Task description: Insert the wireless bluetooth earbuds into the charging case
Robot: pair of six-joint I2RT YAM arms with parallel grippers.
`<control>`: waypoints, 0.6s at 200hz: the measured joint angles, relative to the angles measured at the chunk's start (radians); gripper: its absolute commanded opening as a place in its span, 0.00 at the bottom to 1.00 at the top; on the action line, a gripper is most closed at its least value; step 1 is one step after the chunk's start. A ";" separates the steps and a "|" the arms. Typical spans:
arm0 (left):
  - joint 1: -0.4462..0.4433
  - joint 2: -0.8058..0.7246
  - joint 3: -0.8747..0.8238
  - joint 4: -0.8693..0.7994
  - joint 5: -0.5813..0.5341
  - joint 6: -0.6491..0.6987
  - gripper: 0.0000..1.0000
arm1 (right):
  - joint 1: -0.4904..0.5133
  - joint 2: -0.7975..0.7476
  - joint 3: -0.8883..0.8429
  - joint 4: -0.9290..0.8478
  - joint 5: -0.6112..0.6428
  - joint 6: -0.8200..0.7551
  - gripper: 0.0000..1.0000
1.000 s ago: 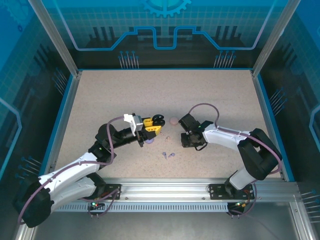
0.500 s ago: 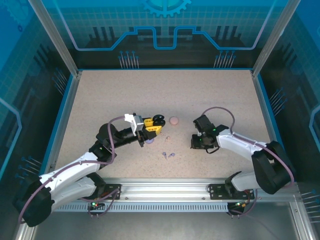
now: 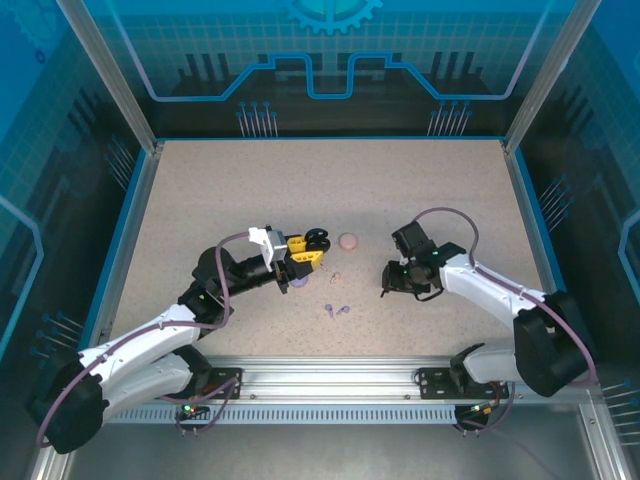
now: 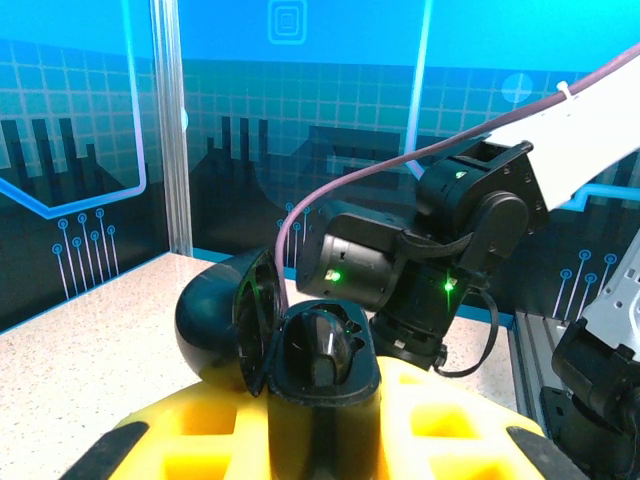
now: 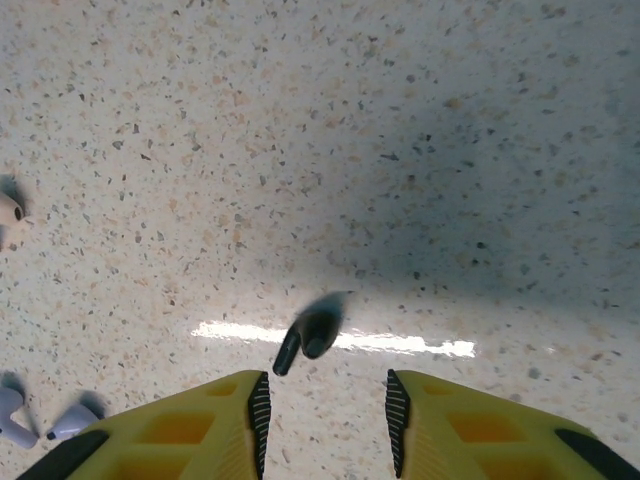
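Note:
My left gripper (image 3: 308,246) (image 4: 325,425) is shut on the black charging case (image 3: 316,239) (image 4: 322,352). The case stands upright between the yellow fingers with its lid (image 4: 215,318) swung open to the left. Something dark and glossy sits in one well. A black earbud (image 5: 308,338) lies blurred on the table, just ahead of my right gripper (image 3: 386,280) (image 5: 327,420). That gripper is open and its pads are clear of the earbud. Two purple earbuds (image 3: 336,310) (image 5: 40,418) and a pink one (image 3: 335,277) (image 5: 8,206) lie loose between the arms.
A round pink case (image 3: 348,241) sits shut just right of the black case. A purple case (image 3: 298,284) lies under the left wrist. The right arm's wrist (image 4: 440,260) is well to the right of the black case. Blue-edged walls (image 3: 130,230) ring the speckled table.
The right arm has drawn back to the right, away from the black case. Its jaws have parted, and the black earbud now lies free ahead of them. The left arm has held still.

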 measured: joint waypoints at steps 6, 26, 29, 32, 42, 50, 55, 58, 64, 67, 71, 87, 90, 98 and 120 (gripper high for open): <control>0.000 0.000 0.000 0.000 0.000 0.000 0.00 | 0.006 0.019 0.007 -0.002 0.001 0.008 0.38; 0.000 -0.004 -0.002 -0.002 0.000 0.000 0.00 | 0.024 0.064 0.021 -0.001 0.003 0.031 0.39; 0.000 -0.006 -0.003 -0.004 0.000 0.000 0.00 | 0.025 0.068 0.021 -0.002 0.003 0.034 0.39; 0.000 -0.008 -0.003 -0.004 0.000 0.000 0.00 | 0.026 0.072 0.023 -0.002 0.003 0.037 0.39; 0.000 -0.014 -0.007 -0.008 0.000 0.000 0.00 | 0.030 0.087 0.030 -0.003 0.006 0.046 0.39; 0.000 -0.017 -0.008 -0.008 0.000 0.000 0.00 | 0.031 0.101 0.039 -0.006 0.006 0.051 0.39; 0.000 -0.019 -0.009 -0.008 0.000 0.000 0.00 | 0.032 0.109 0.045 -0.005 0.007 0.053 0.38; 0.000 -0.019 -0.010 -0.009 0.000 0.000 0.00 | 0.033 0.115 0.049 -0.005 0.008 0.055 0.39; 0.000 -0.021 -0.011 -0.008 -0.001 0.000 0.00 | 0.036 0.128 0.056 -0.006 0.011 0.059 0.38; 0.000 -0.021 -0.012 -0.009 -0.001 0.000 0.00 | 0.037 0.132 0.059 -0.006 0.013 0.060 0.38; 0.000 -0.021 -0.013 -0.009 0.000 0.000 0.00 | 0.039 0.140 0.063 -0.005 0.014 0.061 0.38; 0.000 -0.022 -0.014 -0.015 -0.001 0.000 0.00 | 0.049 0.167 0.078 -0.008 0.017 0.064 0.38; 0.000 -0.023 -0.014 -0.016 -0.002 0.000 0.00 | 0.051 0.174 0.081 -0.009 0.018 0.064 0.38; 0.000 -0.024 -0.014 -0.017 -0.003 0.000 0.00 | 0.057 0.190 0.090 -0.013 0.023 0.066 0.38; 0.000 -0.027 -0.018 -0.020 -0.008 0.001 0.00 | 0.072 0.226 0.100 -0.017 0.034 0.068 0.35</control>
